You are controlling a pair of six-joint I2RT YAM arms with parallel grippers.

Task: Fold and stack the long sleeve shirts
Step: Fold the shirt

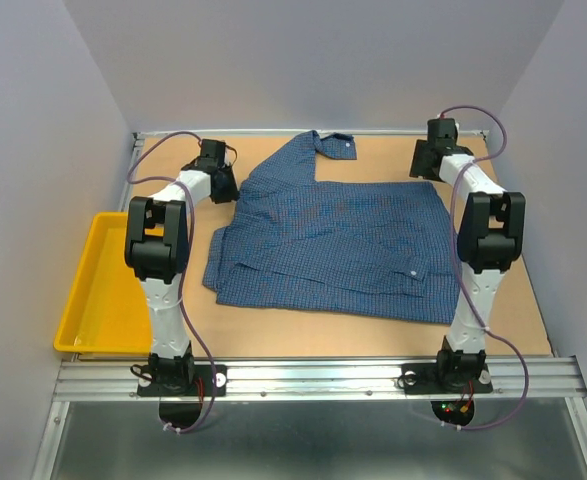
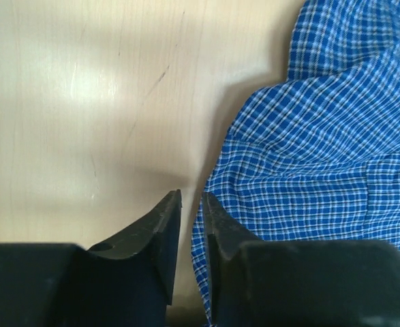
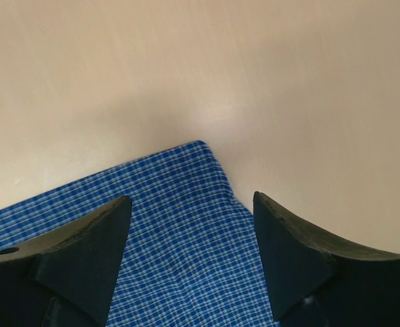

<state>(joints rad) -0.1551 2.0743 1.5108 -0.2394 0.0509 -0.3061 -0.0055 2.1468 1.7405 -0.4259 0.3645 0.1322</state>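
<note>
One long sleeve shirt (image 1: 333,240), blue with fine checks, lies spread across the middle of the table, a sleeve cuff (image 1: 338,145) pointing to the far edge. My left gripper (image 1: 223,180) hovers at its far left edge. In the left wrist view the left gripper (image 2: 191,194) has its jaws slightly apart, bare table showing between the tips and the shirt (image 2: 322,157) edge running along the right finger (image 2: 220,225). My right gripper (image 1: 425,160) is at the far right corner. The right gripper (image 3: 191,197) stands wide open above that corner of the shirt (image 3: 165,184), holding nothing.
A yellow tray (image 1: 93,290) sits on the table's left side, beside the left arm. Grey walls close in the back and both sides. A metal rail (image 1: 313,375) carries both arm bases at the near edge.
</note>
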